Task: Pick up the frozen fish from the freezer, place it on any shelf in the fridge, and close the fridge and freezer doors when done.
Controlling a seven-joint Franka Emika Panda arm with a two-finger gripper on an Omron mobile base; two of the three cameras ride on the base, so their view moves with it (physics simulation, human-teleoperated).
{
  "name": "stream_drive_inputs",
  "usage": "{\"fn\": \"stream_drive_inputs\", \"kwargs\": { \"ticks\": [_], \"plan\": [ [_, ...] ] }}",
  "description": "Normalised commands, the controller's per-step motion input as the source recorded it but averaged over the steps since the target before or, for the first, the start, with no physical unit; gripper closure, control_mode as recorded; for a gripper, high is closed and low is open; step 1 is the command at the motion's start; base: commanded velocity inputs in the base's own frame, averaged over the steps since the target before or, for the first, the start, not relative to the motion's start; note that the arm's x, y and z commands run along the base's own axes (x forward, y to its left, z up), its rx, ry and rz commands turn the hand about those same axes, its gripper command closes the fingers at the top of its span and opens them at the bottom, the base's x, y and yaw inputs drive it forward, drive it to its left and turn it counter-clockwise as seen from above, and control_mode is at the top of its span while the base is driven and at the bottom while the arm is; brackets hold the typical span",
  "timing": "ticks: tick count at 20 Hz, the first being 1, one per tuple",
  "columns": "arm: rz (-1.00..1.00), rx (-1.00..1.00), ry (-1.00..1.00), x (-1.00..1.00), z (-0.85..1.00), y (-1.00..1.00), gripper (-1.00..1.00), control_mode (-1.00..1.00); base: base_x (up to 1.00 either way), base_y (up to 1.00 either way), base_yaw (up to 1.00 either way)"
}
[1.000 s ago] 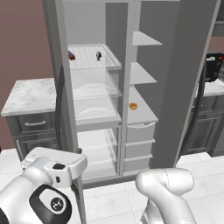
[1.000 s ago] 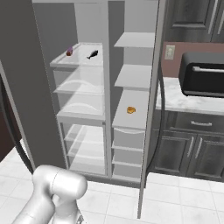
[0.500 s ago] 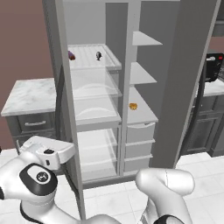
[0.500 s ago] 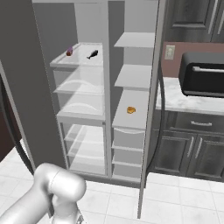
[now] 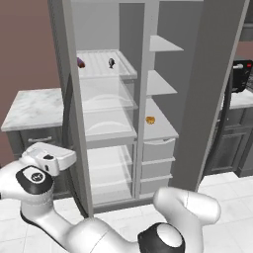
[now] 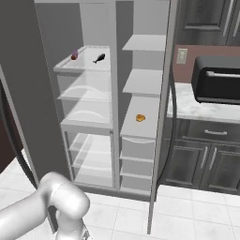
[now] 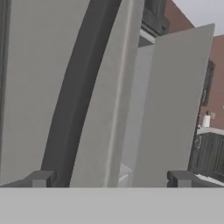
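Pincer (image 7: 110, 178) wide open, holding nothing, right up against the edge of an open grey door (image 7: 30, 87) with its dark curved handle (image 7: 72, 96). Beyond, both doors open; the fish (image 5: 111, 63) lies on the top glass shelf (image 5: 126, 75) of the fridge (image 5: 106, 133), near a purple block (image 5: 80, 63). Orange lump (image 5: 150, 120) on a grey freezer (image 5: 160, 99) shelf.

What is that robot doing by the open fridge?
It has moved a frozen fish into the fridge. The fish already lies on the top glass shelf, beside a small purple block. Both doors stand open. The gripper is open and empty, low at the fridge door near its dark handle, so closing the doors looks like what is left. An orange lump sits in the freezer.
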Motion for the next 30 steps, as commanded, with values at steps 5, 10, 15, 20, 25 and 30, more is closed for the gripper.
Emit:
{"fn": "stream_drive_inputs", "kwargs": {
  "ticks": [5,10,15,20,25,30],
  "plan": [
    [-0.07,0.00,0.00,0.60,-0.12,0.01,-1.00,-1.00,0.00,0.00,0.00],
    [-0.06,0.00,0.00,0.59,-0.09,0.00,-1.00,-1.00,0.00,0.00,0.00],
    [-0.05,0.00,0.00,0.56,-0.05,0.00,-1.00,-1.00,0.00,0.00,0.00],
    [-0.05,0.00,0.00,0.44,-0.02,0.00,-1.00,-1.00,0.00,0.00,0.00],
    [-0.03,0.00,-0.11,0.24,0.01,-0.38,-1.00,-1.00,0.00,0.00,0.00],
    [0.00,0.01,-0.24,0.01,0.09,-0.87,-1.00,-1.00,0.00,0.00,0.00]
  ]
}}
